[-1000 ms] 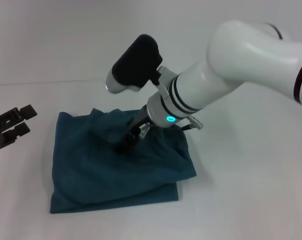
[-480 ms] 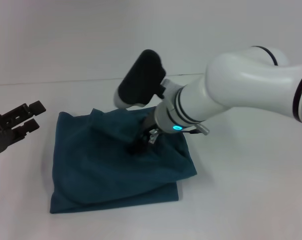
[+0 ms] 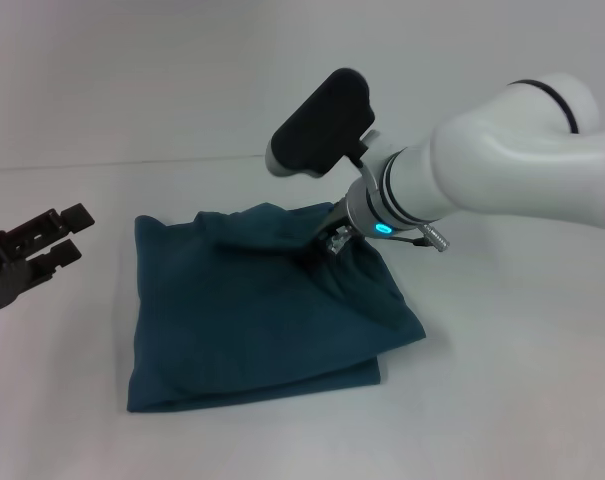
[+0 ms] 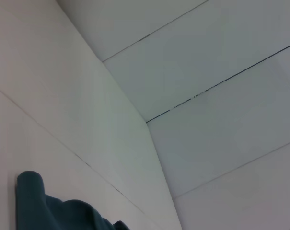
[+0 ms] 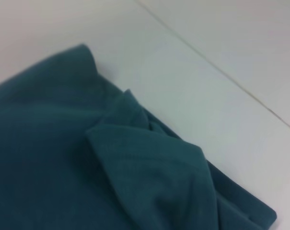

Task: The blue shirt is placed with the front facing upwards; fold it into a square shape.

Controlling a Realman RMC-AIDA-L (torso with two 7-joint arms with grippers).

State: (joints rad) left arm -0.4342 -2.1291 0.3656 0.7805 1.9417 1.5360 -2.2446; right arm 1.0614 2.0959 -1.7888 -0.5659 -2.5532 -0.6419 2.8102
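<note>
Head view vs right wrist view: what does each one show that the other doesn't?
Head view only: the right hand down on the far part of the blue shirt, the left hand parked off the shirt to its left, and the folded bundle's whole outline on the table. Right wrist view only: a close look at a raised fold of cloth; no fingers visible. Both: the shirt and the table.

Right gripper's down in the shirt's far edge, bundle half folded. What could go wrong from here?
1. The right gripper is buried in the far edge of the blue shirt; pulling could drag the whole bundle instead of one layer.
2. The right side bulges loosely, so the fold may end lopsided rather than square.
3. The left gripper hangs off to the side; nothing pins the cloth.
</note>
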